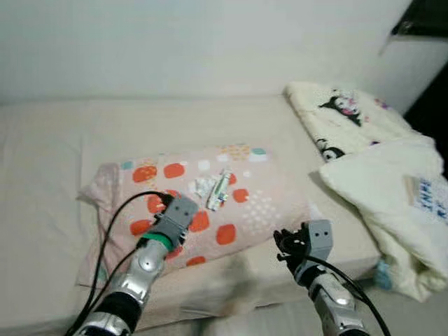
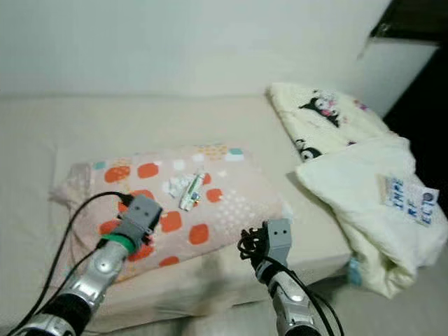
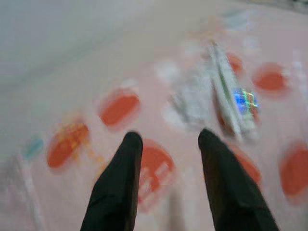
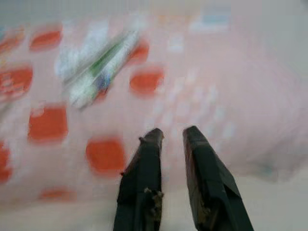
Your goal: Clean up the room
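Observation:
A crumpled white and green wrapper (image 1: 218,189) lies on top of a pink pillow (image 1: 269,206) with orange spots, on a beige bed (image 1: 42,175). My left gripper (image 3: 166,137) hovers open over the pillow, short of the wrapper (image 3: 226,96), with nothing between its fingers. My right gripper (image 4: 173,132) is at the pillow's front right edge, its fingers a narrow gap apart and empty; the wrapper (image 4: 98,70) lies further off, toward my left arm. In the eye views the left wrist (image 1: 175,217) is above the pillow's front left part.
A cream blanket (image 1: 395,196) hangs over the bed's right end, with a cartoon-print cover (image 1: 343,112) behind it. A white wall runs behind the bed. A dark object (image 1: 423,17) sits at the top right. The bed's front edge is right below my arms.

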Robot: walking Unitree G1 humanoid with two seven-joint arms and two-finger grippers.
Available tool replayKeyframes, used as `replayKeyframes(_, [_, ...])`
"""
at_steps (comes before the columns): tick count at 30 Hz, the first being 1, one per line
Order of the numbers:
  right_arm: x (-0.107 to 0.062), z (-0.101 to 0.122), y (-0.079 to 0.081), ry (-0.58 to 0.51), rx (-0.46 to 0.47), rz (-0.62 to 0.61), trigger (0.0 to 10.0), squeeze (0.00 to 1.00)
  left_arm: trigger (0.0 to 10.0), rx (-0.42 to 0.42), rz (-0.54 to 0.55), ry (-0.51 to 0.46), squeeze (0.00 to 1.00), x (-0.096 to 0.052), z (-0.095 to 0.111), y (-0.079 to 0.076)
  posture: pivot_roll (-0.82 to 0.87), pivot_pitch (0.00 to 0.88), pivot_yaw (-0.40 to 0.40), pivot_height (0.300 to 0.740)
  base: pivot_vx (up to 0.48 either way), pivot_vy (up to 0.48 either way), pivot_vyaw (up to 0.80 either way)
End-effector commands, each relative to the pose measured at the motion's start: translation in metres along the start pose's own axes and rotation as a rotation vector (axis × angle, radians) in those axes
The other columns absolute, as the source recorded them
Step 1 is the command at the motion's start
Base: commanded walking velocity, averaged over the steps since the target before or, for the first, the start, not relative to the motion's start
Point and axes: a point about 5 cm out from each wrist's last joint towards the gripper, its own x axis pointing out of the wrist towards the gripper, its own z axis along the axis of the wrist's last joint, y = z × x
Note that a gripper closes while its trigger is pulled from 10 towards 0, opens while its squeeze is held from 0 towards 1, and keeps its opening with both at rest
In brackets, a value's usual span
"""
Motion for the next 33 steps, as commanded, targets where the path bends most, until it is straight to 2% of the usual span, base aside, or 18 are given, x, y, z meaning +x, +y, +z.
replayKeyframes(1, [0.000,0.020,-0.005,-0.098,-0.041,0.002,10.0,0.00,10.0,-0.056,-0.002,-0.059,0.00,-0.002,0.014,0.004,0.02,0.051,-0.023,0.737,0.000,0.000,0.00])
replayKeyframes(4, [0.002,0.027,-0.003,-0.134,-0.042,0.015,10.0,0.00,10.0,-0.047,-0.006,-0.083,0.00,-0.006,0.020,0.005,0.02,0.055,-0.021,0.737,0.000,0.000,0.00])
replayKeyframes(11, [0.002,0.024,0.002,-0.127,-0.016,0.017,10.0,0.00,10.0,-0.081,-0.017,-0.095,0.00,-0.010,0.027,-0.003,0.02,0.061,-0.020,0.737,0.000,0.000,0.00])
replayKeyframes(14, [0.004,0.021,0.004,-0.117,-0.006,-0.038,10.0,0.00,10.0,-0.108,-0.027,-0.101,0.00,-0.005,0.033,-0.013,0.02,0.064,-0.018,0.737,0.000,0.000,0.00])
replayKeyframes(17, [0.004,0.022,0.004,-0.113,-0.019,-0.065,10.0,0.00,10.0,-0.115,-0.029,-0.086,0.00,-0.003,0.037,-0.016,0.02,0.067,-0.016,0.733,0.000,0.000,0.00])
replayKeyframes(19, [0.007,0.027,0.003,-0.132,-0.033,-0.111,10.0,0.00,10.0,-0.112,-0.035,-0.067,0.00,0.004,0.043,-0.022,0.02,0.068,-0.014,0.723,0.000,0.000,0.00])
replayKeyframes(23, [0.012,0.035,0.002,-0.158,-0.052,-0.130,10.0,0.00,10.0,-0.112,-0.064,-0.021,0.00,0.012,0.046,-0.030,0.02,0.068,-0.014,0.708,0.000,0.000,0.00])
replayKeyframes(28, [0.017,0.040,0.001,-0.167,-0.053,-0.131,10.0,0.00,10.0,-0.125,-0.055,-0.002,0.00,0.020,0.052,-0.030,0.02,0.067,-0.015,0.688,0.000,0.000,0.00])
replayKeyframes(33, [0.018,0.040,0.001,-0.165,-0.053,-0.132,10.0,0.00,10.0,-0.131,-0.043,0.001,0.00,0.022,0.054,-0.028,0.02,0.067,-0.015,0.678,0.000,0.000,0.00])
